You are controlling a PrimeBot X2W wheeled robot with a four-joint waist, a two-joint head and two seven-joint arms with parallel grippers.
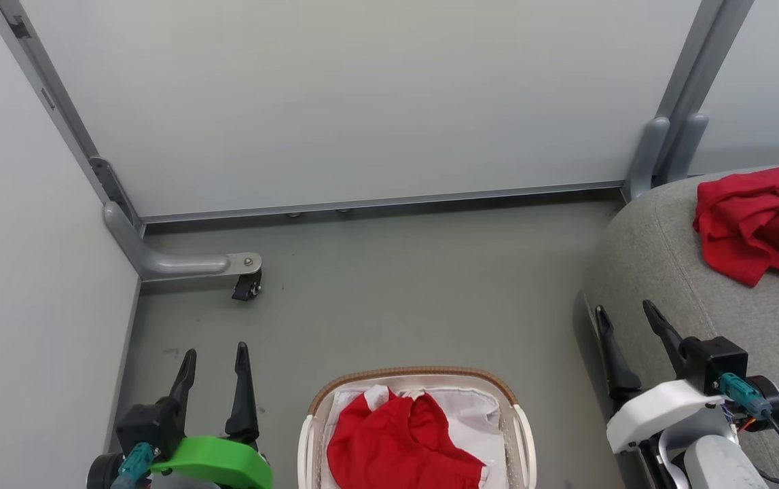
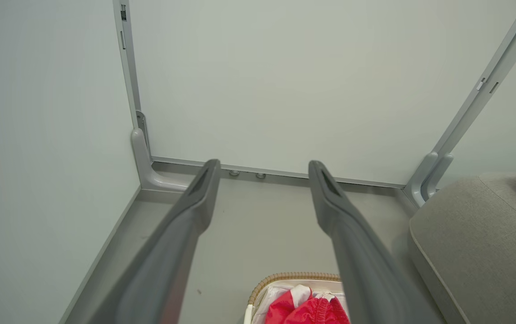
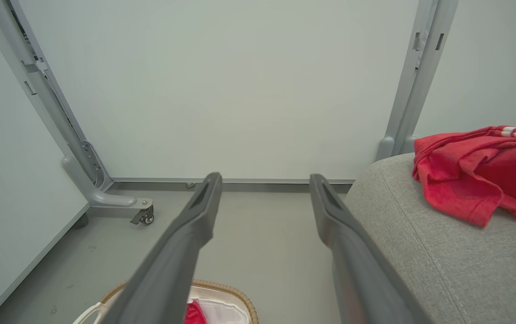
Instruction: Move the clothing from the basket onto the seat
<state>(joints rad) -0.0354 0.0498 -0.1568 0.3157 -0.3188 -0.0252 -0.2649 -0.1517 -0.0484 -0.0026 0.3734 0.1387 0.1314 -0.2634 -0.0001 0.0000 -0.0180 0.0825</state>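
You see basket [image 1: 416, 372] on floor [image 1: 396, 292], red shirt [image 1: 396, 441] bunched inside over white liner [image 1: 477, 414]. On grey seat cushion [image 1: 661, 272] — second red shirt [image 1: 749, 224], crumpled. Your left gripper [image 1: 216, 352], right gripper [image 1: 623, 307] — fingers spread, holding nothing.

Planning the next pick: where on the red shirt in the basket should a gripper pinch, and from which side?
Probably the raised fold at the middle of the red shirt, from straight above: the basket walls block the sides.

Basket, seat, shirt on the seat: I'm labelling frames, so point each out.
basket [image 1: 416, 371], head view, brown woven rim's far edge.
seat [image 1: 661, 272], head view, bare grey cushion top.
shirt on the seat [image 1: 749, 224], head view, crumpled red middle.
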